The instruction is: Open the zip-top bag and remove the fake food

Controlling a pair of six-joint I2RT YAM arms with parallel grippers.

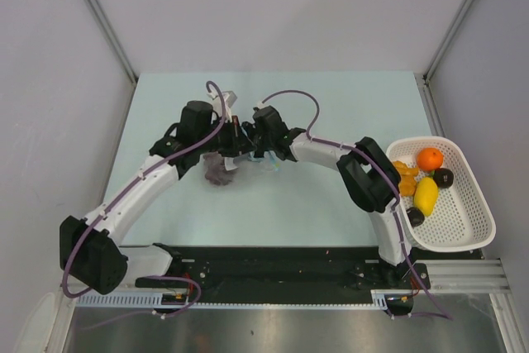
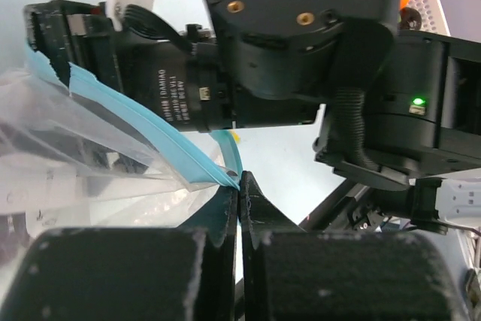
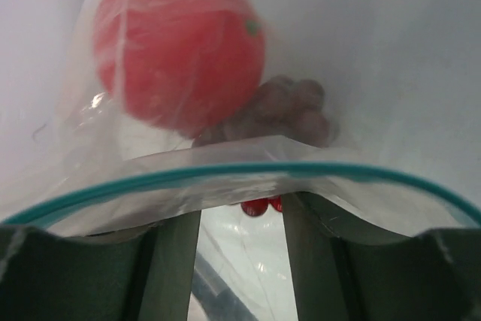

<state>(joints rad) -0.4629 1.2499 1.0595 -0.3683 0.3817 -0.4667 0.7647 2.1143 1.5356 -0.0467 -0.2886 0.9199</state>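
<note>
On the left, my left end effector (image 2: 239, 182) is closed tight, pinching one lip of the zip-top bag (image 2: 83, 163) at its teal zip strip (image 2: 150, 129). The bag sits at the middle of the pale bench (image 1: 331, 105), held between the two arms where they meet.

In the right wrist view, my right end effector (image 3: 240, 219) is about half open. Its two fingers (image 3: 169, 261) stand apart, with the bag's other lip lying across them and nothing pinched between them. Past that lip, a red ball (image 3: 180, 43) and a cluster of purple pieces (image 3: 289, 110) lie inside the bag.

At the far right, a white basket (image 1: 463, 241) holds an orange ball (image 1: 429, 158), a yellow oblong (image 1: 426, 194) and some dark pieces.

I judge the bag is open and partly emptied, and the step in hand is reaching in. Next I would push the right fingers deeper through the mouth and close them on the red ball, with the left keeping its pinch.
</note>
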